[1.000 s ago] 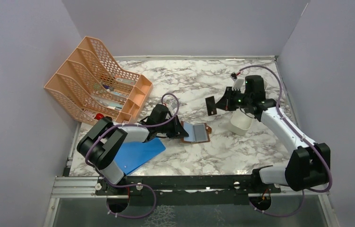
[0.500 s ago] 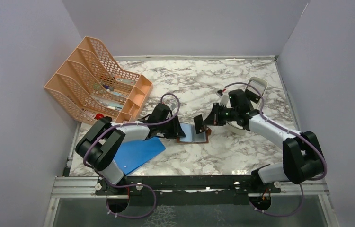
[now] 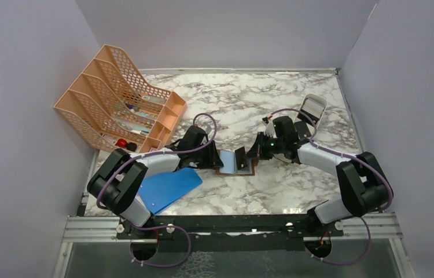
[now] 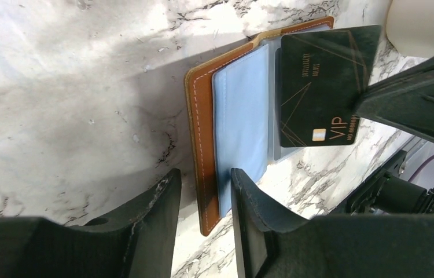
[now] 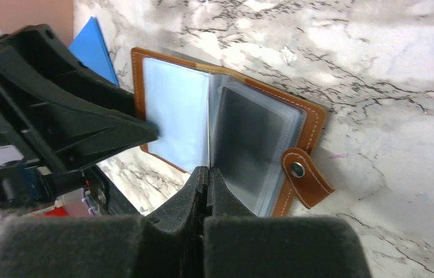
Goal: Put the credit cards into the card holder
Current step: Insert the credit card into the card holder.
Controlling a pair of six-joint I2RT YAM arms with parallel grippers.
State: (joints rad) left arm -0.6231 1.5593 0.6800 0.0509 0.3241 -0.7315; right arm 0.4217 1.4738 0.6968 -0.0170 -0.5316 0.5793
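The brown leather card holder (image 3: 248, 169) lies open on the marble, snap tab (image 5: 307, 179) at its right edge. Its left page is a light blue sleeve. My right gripper (image 3: 252, 155) is shut on the dark, almost black card (image 4: 319, 87), marked VIP, and holds it tilted over the clear sleeves of the right page (image 5: 255, 145). In the right wrist view the card is edge-on between the closed fingers (image 5: 226, 194). My left gripper (image 4: 203, 191) is open, its jaws straddling the holder's left edge, one finger on the blue page.
An orange mesh rack (image 3: 119, 101) stands at the back left. A large bright blue board (image 3: 168, 186) lies beside the left arm. A white oblong tray (image 3: 313, 107) sits behind the right arm; a cream object (image 4: 423, 23) is close to the holder.
My right arm has swung left and down, carrying the dark card from above the table to just over the open holder. My left gripper has stayed at the holder's left edge.
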